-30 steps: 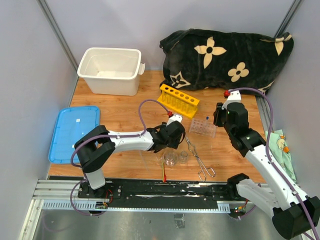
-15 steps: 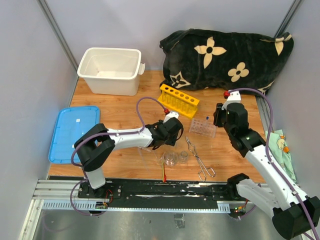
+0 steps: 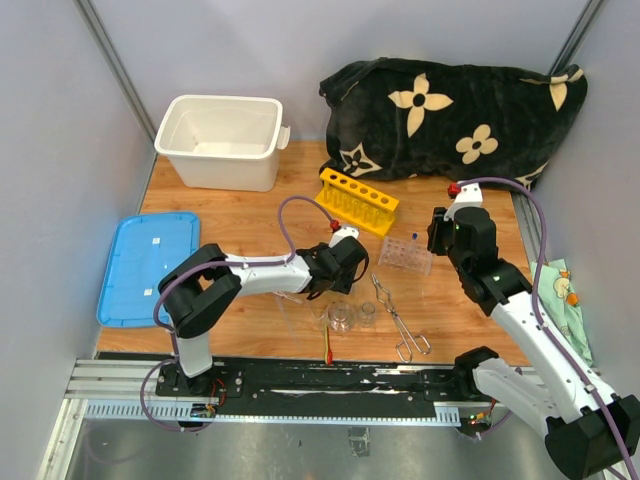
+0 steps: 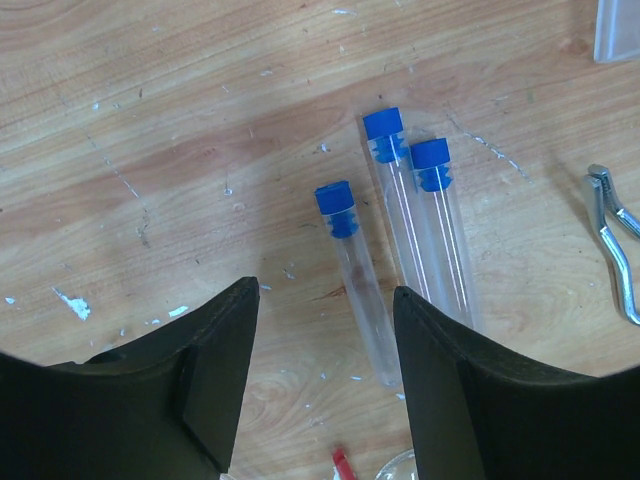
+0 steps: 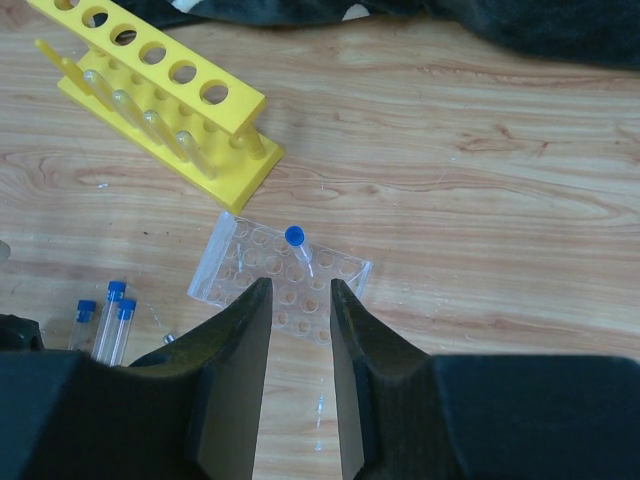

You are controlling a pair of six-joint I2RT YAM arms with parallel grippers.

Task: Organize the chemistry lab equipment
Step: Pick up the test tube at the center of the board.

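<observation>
My left gripper hangs low over the wooden table, jaws apart and one tube between them. Right beneath it lie three blue-capped clear tubes, caps pointing away from me. Two of them touch side by side and the third, between my jaws, lies just beside them. The metal tongs lie to their right, and the red-tipped stick pokes in at the bottom edge. From above, the small glass beakers stand just on the near side of this gripper.

My right gripper hovers over the table with its jaws parted a narrow way, holding nothing. Below it sits the clear plastic rack, with a single capped tube standing in one of its wells, a little tilted. The yellow holed tube rack stands beyond it, near but apart, and the black flowered cloth lies behind. The white tub sits at the far left, its blue lid flat on the table's left edge.
</observation>
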